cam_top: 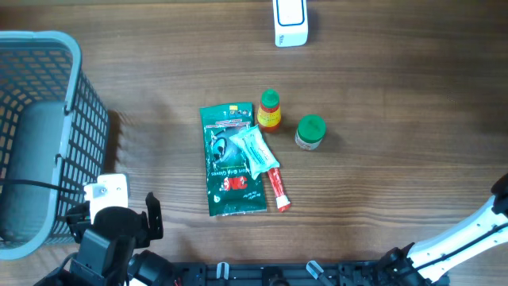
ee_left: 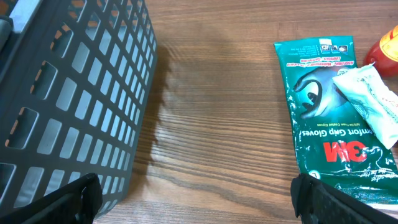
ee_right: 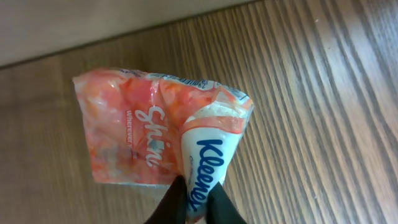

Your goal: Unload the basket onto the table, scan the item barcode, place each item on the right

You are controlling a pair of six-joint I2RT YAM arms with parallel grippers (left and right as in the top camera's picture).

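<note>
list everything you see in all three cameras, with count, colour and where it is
basket: 1, blue-grey, far left of table
glove packet: 1, green, flat at table centre
sachet: 1, white and teal, lying on the glove packet
tube: 1, red and white, along the packet's right edge
bottle: 1, red with green cap, by the packet's top right corner
jar: 1, green lid, right of the bottle
white device: 1, white, top edge, maybe the scanner
tissue pack: 1, orange-pink with white, right wrist view only
table: 1, brown wood
left fingers: 2, black, spread open, empty, beside the basket
right fingers: 2, black, pinching the tissue pack's end
</note>
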